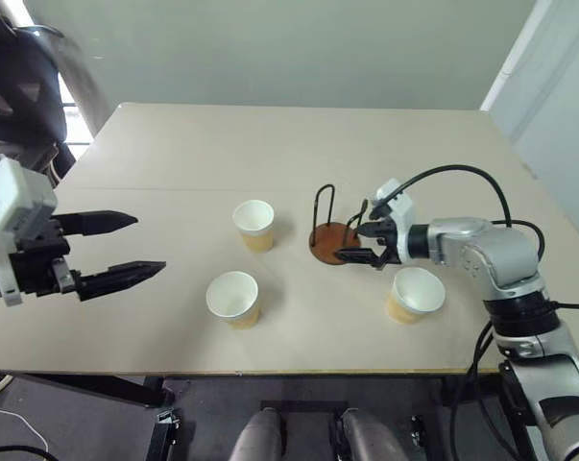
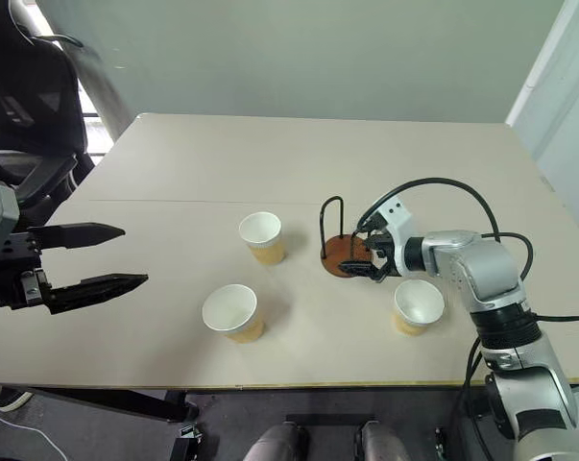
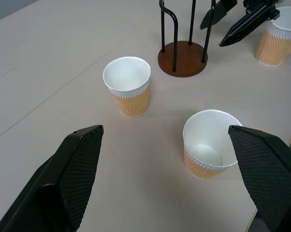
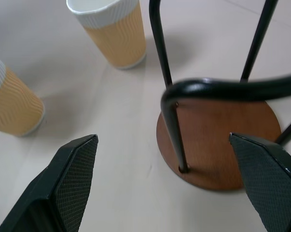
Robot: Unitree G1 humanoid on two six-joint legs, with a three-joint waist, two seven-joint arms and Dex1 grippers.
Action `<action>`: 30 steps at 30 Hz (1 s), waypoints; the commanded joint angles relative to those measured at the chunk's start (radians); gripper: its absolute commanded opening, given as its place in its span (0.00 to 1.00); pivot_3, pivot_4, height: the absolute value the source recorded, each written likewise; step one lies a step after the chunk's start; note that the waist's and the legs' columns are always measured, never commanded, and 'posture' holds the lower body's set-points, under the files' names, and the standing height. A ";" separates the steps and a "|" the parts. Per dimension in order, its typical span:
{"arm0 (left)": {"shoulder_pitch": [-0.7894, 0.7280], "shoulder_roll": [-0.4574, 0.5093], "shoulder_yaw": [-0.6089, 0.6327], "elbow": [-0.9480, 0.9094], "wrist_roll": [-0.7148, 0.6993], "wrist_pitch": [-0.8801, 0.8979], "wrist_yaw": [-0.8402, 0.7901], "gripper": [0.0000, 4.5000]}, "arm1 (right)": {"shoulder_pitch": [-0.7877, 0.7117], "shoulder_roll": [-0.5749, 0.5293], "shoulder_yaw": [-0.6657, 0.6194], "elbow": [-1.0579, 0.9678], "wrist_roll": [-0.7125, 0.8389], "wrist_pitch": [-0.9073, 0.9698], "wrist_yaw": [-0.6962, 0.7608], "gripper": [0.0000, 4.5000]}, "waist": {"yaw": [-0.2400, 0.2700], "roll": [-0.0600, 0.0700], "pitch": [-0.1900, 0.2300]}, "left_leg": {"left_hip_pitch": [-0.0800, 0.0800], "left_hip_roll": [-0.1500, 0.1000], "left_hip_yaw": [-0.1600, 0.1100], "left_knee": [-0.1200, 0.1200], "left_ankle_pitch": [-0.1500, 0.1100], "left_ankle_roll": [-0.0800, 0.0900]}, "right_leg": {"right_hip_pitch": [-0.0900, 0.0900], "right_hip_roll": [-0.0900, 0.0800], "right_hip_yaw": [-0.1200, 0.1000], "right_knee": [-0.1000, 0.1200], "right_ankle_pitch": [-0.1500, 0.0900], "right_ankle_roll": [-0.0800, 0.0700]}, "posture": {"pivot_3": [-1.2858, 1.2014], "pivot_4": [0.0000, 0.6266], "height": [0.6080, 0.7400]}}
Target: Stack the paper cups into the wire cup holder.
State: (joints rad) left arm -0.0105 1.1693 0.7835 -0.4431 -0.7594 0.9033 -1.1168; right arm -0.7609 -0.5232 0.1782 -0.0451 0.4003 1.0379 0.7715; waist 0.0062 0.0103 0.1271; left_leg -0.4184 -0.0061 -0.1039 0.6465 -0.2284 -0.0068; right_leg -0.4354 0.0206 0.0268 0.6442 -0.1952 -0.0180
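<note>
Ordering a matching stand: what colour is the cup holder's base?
Rust-brown base, clearest in the right wrist view.

Three paper cups stand on the tabletop (image 1: 174,144): one paper cup (image 1: 254,225) toward the middle, a second paper cup (image 1: 233,298) nearer the front edge, a third paper cup (image 1: 415,294) off to the right. One wire cup holder (image 1: 333,235) is there, with a single round brown base. Two robot tools count in as well, the left tool (image 1: 126,245) and the right tool (image 1: 351,242), each with two black fingers spread apart. One tabletop carries it all
</note>
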 commanded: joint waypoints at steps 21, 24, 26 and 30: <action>0.014 0.017 0.047 0.000 0.013 -0.018 0.006 1.00 | 0.004 -0.067 0.016 -0.049 -0.011 -0.126 0.119 0.01 | 0.002 -0.003 -0.002 | 0.000 0.003 0.000 0.000 -0.001 -0.003 | -0.001 0.003 0.000 0.000 0.000 -0.006 | 0.52 0.24 1.00; 0.007 0.026 0.036 0.011 0.013 -0.025 -0.003 1.00 | 0.034 -0.108 0.023 -0.109 0.023 -0.186 0.228 0.01 | 0.003 -0.003 -0.002 | 0.000 0.003 0.000 0.000 -0.001 -0.003 | -0.001 0.003 0.000 0.000 0.000 -0.006 | 0.52 0.24 1.00; 0.000 0.031 0.026 0.016 0.011 -0.028 -0.006 1.00 | 0.052 -0.121 0.021 -0.165 0.062 -0.189 0.281 0.01 | 0.003 -0.003 -0.002 | 0.000 0.004 0.000 0.000 -0.001 -0.004 | -0.001 0.004 0.000 0.000 -0.001 -0.006 | 0.52 0.24 1.00; -0.009 0.039 0.007 0.025 0.009 -0.035 -0.010 1.00 | 0.075 -0.137 0.026 -0.235 0.089 -0.189 0.323 0.01 | -0.001 -0.003 -0.002 | 0.000 0.005 0.000 0.000 -0.001 -0.004 | -0.001 0.006 0.000 0.000 -0.001 -0.007 | 0.52 0.24 1.00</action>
State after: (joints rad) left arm -0.0048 1.1931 0.7775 -0.4257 -0.7541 0.8880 -1.1224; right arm -0.6797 -0.6440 0.2173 -0.2273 0.4648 0.8677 1.0738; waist 0.0049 0.0073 0.1252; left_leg -0.4179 -0.0007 -0.1038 0.6468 -0.2293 -0.0112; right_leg -0.4361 0.0268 0.0271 0.6445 -0.1957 -0.0249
